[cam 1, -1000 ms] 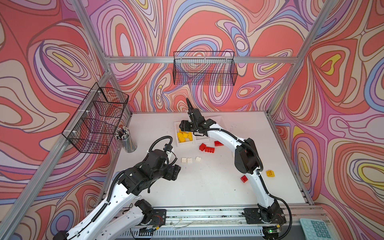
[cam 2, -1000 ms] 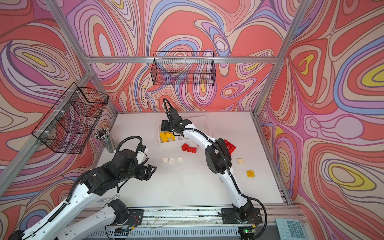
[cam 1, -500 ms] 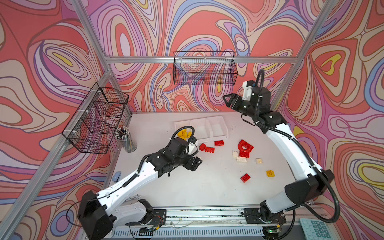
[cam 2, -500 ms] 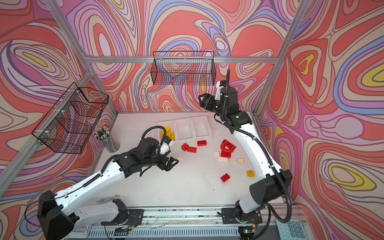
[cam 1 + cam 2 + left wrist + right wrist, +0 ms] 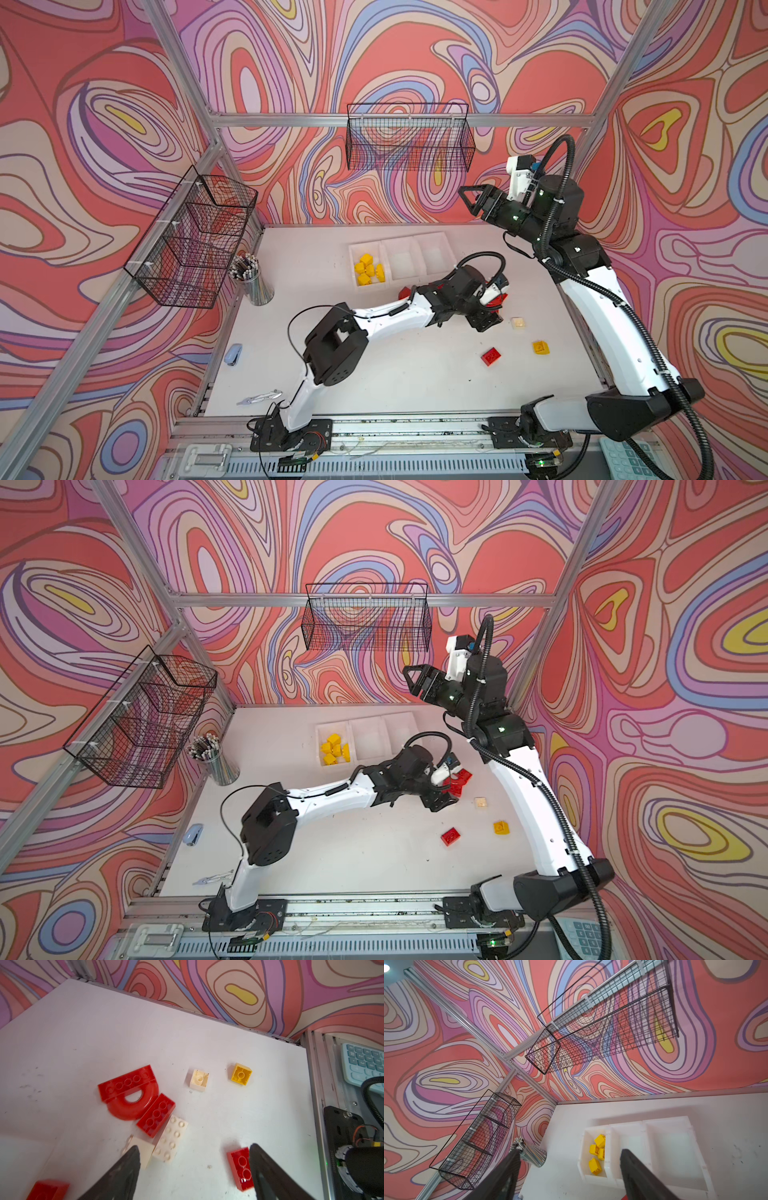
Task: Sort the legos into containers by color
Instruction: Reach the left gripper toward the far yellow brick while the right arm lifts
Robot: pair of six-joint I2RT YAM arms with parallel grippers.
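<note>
Clock positions were read in a top view, with twelve o'clock at the back wall. The containers (image 5: 384,266) were set in a joined row at twelve o'clock on the table (image 5: 374,374). Yellow legos (image 5: 368,269) were held in the bin at the nine o'clock end of that row.

The left gripper (image 5: 193,1169) was found low over the table at three o'clock, its jaws spread wide and nothing clamped between them. In the left wrist view, a red arch (image 5: 128,1108), a red brick (image 5: 155,1114) touching it and a white studded brick (image 5: 171,1141) were grouped just beyond the fingertips. A second white brick (image 5: 145,1149) was partly hidden by one finger, and another red brick (image 5: 240,1164) was seen just beside the other finger; contact could not be told. A small white brick (image 5: 518,323) and a yellow brick (image 5: 540,347) were scattered apart towards four o'clock.

The right gripper (image 5: 471,199) was held high above the table near two o'clock, its jaws parted and empty.
</note>
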